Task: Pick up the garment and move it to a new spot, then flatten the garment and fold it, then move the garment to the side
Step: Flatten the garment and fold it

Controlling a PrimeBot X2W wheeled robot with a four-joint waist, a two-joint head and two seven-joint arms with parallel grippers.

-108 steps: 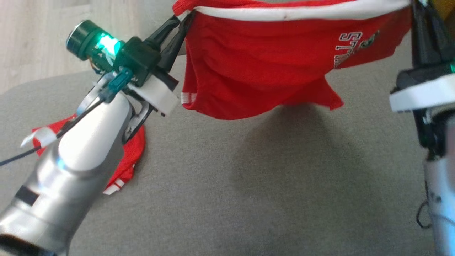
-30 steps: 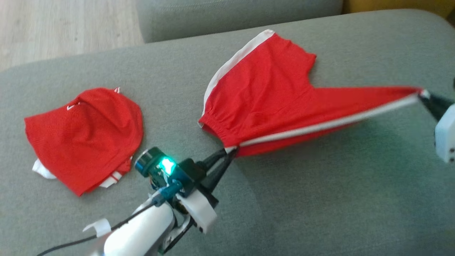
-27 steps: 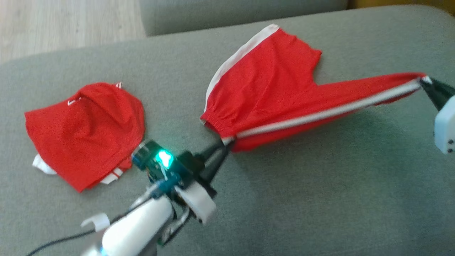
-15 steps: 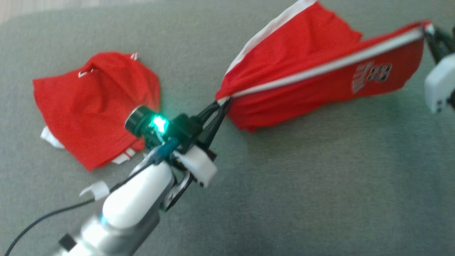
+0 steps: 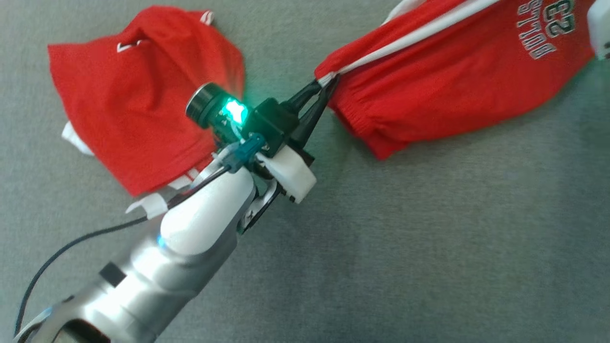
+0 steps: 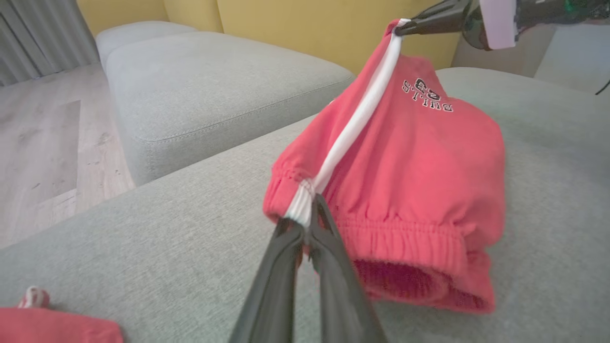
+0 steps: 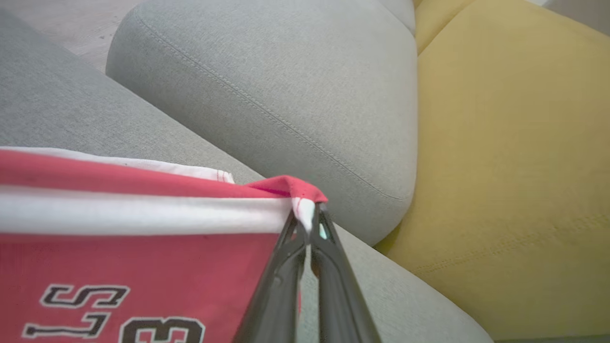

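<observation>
While the left gripper (image 5: pixel 328 85) pinches the waistband of the red shorts (image 5: pixel 452 81), the right gripper (image 7: pixel 309 225) clamps their hem corner. The shorts stretch between them at one o'clock, over the grey cushion (image 5: pixel 405 238).

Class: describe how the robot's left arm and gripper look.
The left arm has a smooth silver and white shell and a black cable. The left gripper has two long black fingers, a green light and a white bracket.
</observation>
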